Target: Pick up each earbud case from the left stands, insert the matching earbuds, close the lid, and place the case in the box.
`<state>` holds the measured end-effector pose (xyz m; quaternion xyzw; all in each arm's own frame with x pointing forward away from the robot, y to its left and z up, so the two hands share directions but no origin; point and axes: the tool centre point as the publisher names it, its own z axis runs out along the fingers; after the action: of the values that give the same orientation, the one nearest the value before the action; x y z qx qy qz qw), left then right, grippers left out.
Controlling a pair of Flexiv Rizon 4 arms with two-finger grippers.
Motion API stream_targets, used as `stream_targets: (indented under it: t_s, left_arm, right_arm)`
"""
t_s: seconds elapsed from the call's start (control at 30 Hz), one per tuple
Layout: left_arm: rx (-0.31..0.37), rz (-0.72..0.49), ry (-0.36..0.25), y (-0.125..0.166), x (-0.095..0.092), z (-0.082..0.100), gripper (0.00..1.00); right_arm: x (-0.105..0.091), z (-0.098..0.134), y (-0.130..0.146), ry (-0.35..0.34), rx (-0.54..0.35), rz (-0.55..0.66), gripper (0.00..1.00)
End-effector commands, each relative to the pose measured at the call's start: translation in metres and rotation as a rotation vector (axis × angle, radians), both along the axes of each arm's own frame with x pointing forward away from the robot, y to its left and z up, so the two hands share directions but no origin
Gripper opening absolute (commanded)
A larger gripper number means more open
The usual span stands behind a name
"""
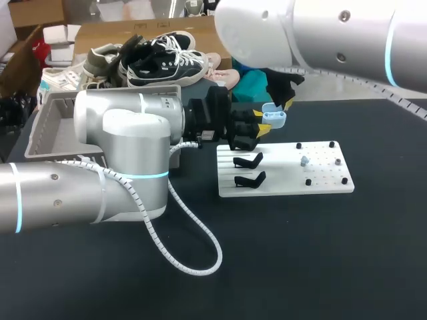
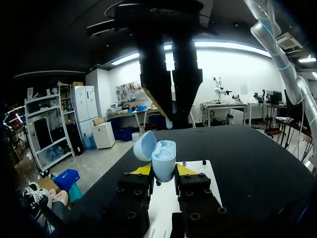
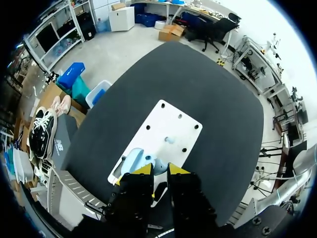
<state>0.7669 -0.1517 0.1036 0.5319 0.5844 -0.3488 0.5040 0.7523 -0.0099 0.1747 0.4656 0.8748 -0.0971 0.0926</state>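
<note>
Two arms work over the table (image 1: 300, 267): the left arm (image 1: 100, 167) comes in from 9 o'clock and the right arm (image 1: 333, 33) from 1 o'clock, and they meet just above the middle. One grey box (image 1: 50, 130) sits at 9 o'clock of that meeting point, partly hidden by the left arm. One white board (image 1: 320, 181) lies at 5 o'clock of it. Two black stands (image 1: 248, 161), both empty, are at the board's 9 o'clock end.

One light-blue case (image 2: 164, 161) is up off the table, gripped from both sides by the left jaws, which are set as wide as its body. Its long axis lies roughly level, mouth up, and its lid (image 2: 144, 145) hangs open to one side. The right jaws hang directly above that mouth, pointing down at it. They are drawn narrow on what looks like a small pale earbud (image 2: 169, 123). From the right wrist, the case lies just ahead of them. By my reading the right arm is the one placed to insert, with a short straight drop. A second earbud (image 1: 304, 161) stands on the board, at 4 o'clock of the case
</note>
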Motion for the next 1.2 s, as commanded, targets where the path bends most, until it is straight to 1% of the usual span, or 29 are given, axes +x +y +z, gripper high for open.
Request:
stream_targets:
  t_s: [0.03,0.23,0.53,1.2]
  left_arm:
    - [-0.002,0.008,-0.004,0.0,-0.003,0.0,0.0]
    - [-0.002,0.008,-0.004,0.0,-0.003,0.0,0.0]
    - [-0.002,0.008,-0.004,0.0,-0.003,0.0,0.0]
    - [-0.002,0.008,-0.004,0.0,-0.003,0.0,0.0]
  right_arm:
    - [-0.004,-0.004,0.001,-0.009,0.003,0.003,0.0]
    - [-0.001,-0.008,0.006,-0.008,0.024,0.003,0.0]
    - [0.004,-0.012,0.003,-0.02,0.063,-0.017,0.0]
    - [0.008,-0.016,0.005,-0.007,0.054,-0.008,0.0]
